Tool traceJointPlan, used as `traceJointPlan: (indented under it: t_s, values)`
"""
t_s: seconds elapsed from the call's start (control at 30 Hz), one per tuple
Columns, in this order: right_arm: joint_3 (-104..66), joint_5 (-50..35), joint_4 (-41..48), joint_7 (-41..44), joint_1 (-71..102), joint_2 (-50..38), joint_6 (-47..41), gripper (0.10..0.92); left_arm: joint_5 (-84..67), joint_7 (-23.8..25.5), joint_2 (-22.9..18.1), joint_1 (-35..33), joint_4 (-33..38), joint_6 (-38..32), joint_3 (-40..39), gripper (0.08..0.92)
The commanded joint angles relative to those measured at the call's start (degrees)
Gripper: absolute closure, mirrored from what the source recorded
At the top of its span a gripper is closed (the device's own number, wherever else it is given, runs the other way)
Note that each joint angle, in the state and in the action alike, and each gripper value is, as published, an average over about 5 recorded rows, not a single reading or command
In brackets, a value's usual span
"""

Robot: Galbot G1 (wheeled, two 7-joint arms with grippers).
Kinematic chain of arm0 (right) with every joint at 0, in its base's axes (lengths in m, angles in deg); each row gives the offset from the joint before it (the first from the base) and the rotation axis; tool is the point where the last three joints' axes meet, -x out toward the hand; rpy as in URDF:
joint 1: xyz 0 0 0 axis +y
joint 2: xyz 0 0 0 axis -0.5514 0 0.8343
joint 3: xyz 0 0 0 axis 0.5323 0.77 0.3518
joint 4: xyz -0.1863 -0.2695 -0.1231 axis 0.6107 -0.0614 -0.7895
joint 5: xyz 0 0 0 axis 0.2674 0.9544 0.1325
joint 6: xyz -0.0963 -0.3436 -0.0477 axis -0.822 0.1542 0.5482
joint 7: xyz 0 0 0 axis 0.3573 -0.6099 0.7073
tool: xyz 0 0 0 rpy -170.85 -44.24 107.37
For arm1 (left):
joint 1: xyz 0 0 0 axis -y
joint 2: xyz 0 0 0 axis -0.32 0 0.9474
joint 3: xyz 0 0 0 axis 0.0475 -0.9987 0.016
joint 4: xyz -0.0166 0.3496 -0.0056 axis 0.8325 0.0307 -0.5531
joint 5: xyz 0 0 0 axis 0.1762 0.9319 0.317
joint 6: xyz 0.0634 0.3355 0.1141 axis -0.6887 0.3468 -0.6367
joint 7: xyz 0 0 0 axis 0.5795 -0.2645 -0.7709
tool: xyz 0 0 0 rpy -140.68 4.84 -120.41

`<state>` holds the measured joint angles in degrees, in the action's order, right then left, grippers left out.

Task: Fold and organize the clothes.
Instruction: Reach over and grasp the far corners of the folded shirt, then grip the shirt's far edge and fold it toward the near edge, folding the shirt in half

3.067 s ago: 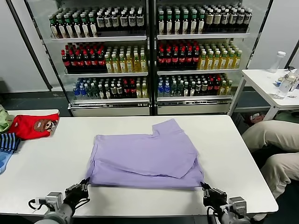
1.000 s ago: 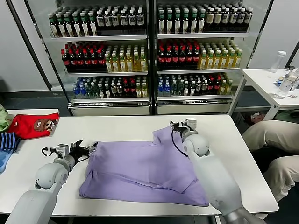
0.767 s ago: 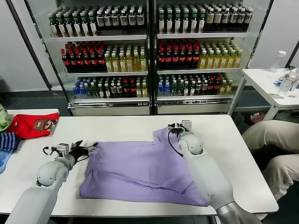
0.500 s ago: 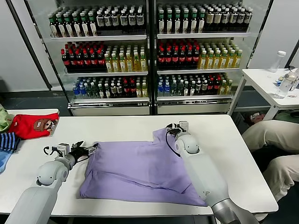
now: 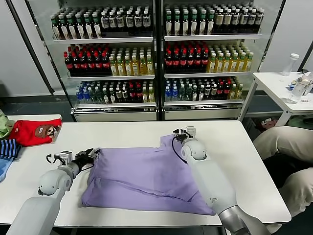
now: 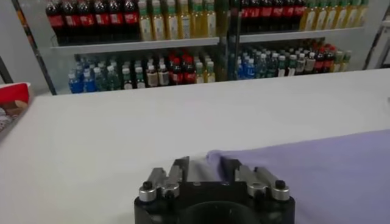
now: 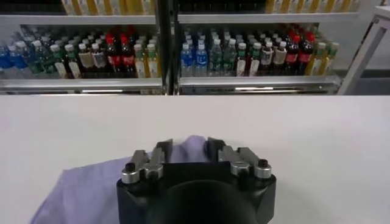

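The lavender T-shirt (image 5: 146,171) lies partly folded on the white table (image 5: 244,161), plain side up, with one sleeve sticking out at the far right. My left gripper (image 5: 93,153) is at the shirt's far left corner, open, with the cloth edge (image 6: 213,158) between its fingers (image 6: 181,168). My right gripper (image 5: 176,134) is at the far tip of the sleeve, open, and the tip (image 7: 189,145) lies between its fingers (image 7: 161,151). The shirt also shows in the left wrist view (image 6: 317,170) and the right wrist view (image 7: 85,189).
A red garment (image 5: 34,131), a striped blue one (image 5: 9,148) and a green one (image 5: 4,125) lie at the table's left end. Drinks coolers (image 5: 156,63) stand behind. A side table (image 5: 288,85) and a seated person's legs (image 5: 288,147) are at the right.
Both grippers left the table's front edge and went to the shirt's far side. In the last second the right gripper slid left onto the sleeve tip; the left edged onto the shirt corner.
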<state>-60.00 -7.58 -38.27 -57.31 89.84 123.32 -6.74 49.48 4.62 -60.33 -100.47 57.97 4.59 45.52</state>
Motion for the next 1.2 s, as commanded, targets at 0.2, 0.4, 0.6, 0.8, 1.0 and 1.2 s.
traceJointPlan:
  t_s: [0.2,0.4,0.6,0.8,1.0,1.2]
  values:
    - [0.89,-0.88,-7.91,1.10,1.65,-2.65,3.60,0.881,-2.58,0.11,-0.18,-0.94,2.09,-1.85,1.21,0.830]
    - [2.19,-7.03,-28.39,-1.97,9.59,-10.87,-0.53,0.904,-8.51,-2.38,0.76,-6.22,9.32,-2.89,3.70,0.914]
    - [-1.35,-10.39,-41.24,-3.95,17.61,-16.05,-2.79,0.904,-8.52,-2.56,0.50,-10.56,13.01,-3.69,4.63,0.915]
    - [-5.07,-11.24,-50.01,-4.04,25.58,-19.09,-3.20,0.904,-7.89,-2.55,0.38,-14.47,14.13,-5.48,6.56,0.915]
    - [-7.37,-10.70,-52.72,-3.44,31.76,-19.77,-3.10,0.904,-7.86,-2.58,0.47,-17.41,15.47,-6.64,8.81,0.915]
    - [-7.50,-8.98,-53.59,-2.25,35.94,-19.89,-2.57,0.904,-7.53,-2.68,-0.01,-19.94,18.11,-6.79,10.38,0.915]
